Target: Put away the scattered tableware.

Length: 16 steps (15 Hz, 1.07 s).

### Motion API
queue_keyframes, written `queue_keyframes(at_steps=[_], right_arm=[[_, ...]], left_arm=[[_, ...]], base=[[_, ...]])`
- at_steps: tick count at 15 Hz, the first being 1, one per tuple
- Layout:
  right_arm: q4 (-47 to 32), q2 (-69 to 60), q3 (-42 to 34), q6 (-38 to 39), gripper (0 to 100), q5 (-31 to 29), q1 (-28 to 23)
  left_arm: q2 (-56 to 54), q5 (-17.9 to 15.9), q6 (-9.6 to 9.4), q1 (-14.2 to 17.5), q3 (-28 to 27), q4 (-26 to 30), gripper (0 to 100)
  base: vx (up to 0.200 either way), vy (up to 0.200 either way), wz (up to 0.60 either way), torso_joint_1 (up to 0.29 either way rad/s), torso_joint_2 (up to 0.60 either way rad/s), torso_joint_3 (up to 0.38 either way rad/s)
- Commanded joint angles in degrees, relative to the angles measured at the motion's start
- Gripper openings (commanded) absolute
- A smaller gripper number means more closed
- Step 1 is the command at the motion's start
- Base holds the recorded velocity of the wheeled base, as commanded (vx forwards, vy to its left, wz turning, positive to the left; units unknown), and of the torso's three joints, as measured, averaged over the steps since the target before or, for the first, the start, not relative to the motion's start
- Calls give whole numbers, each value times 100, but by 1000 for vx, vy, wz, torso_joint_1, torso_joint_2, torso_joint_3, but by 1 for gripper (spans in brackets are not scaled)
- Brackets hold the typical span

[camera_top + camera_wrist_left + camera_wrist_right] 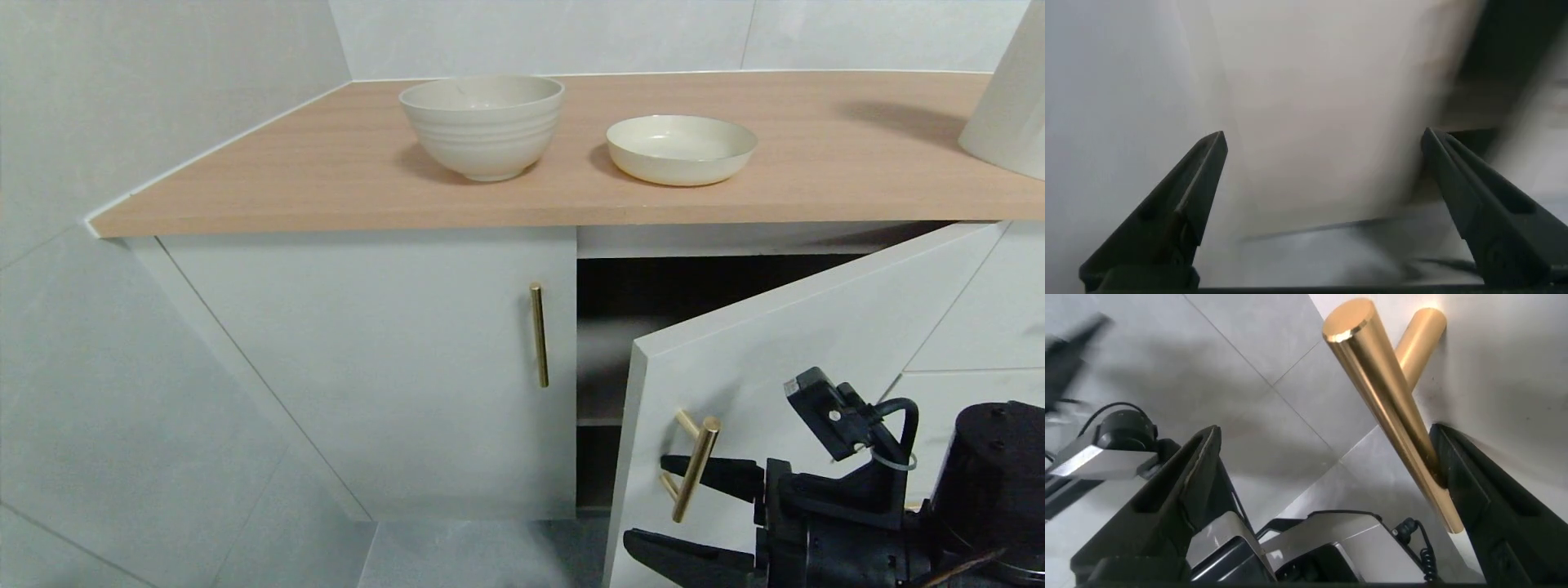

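A deep cream bowl (482, 122) with ribbed sides stands upright on the wooden table (326, 180), towards its far left part. A shallow cream dish (681, 147) sits to the right of the bowl, near it but not touching. Both are upright, and nothing can be seen in either. At the far right edge of the table stands part of a tall white vessel (1008, 106), well apart from the dish. Below the table is a white cabinet. Its left door (367, 367) is closed and carries a vertical brass handle (538, 335) near its right edge. The right door (816, 351) is swung open towards the near side, showing a dark interior with a shelf (600, 408) inside. The open door has its own brass bar handle (695, 469) (1388, 400), standing off the panel on short posts. The right end effector (649, 502) (1323, 457) is at this handle, low and near on the right, with its black fingers spread wide; the bar passes between them, close against one finger, and is not clamped. The left end effector (1323, 139) also has its fingers wide apart, with nothing between them, and faces a blurred pale panel; where it is in the scene cannot be told.
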<state>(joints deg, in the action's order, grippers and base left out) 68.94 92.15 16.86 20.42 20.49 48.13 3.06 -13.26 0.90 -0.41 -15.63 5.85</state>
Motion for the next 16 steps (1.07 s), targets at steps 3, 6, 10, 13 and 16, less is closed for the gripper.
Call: queue_keyframes(at_steps=[3,6,10,13,16], right_arm=[[23,-30,10,-12,100,25,4],[23,110,28,-12,100,16,4],[6,5,-25,-3,100,34,30],[23,-101,-245,-12,100,16,162],[23,-136,-262,-12,100,25,171]], left_arm=[[3614,-1671,226,-82,-2322,259,100],[5468,-1671,288,-240,-2410,-1156,100],[7305,-1653,1641,-1989,-2085,-3345,100],[8448,-1530,1826,-2305,-2146,-4786,100],[9221,-1020,1808,-3000,-2208,-5454,100]], base=[[0,0,0,0,0,0],[0,0,0,0,0,0],[0,0,0,0,0,0],[0,0,0,0,0,0],[0,0,0,0,0,0]])
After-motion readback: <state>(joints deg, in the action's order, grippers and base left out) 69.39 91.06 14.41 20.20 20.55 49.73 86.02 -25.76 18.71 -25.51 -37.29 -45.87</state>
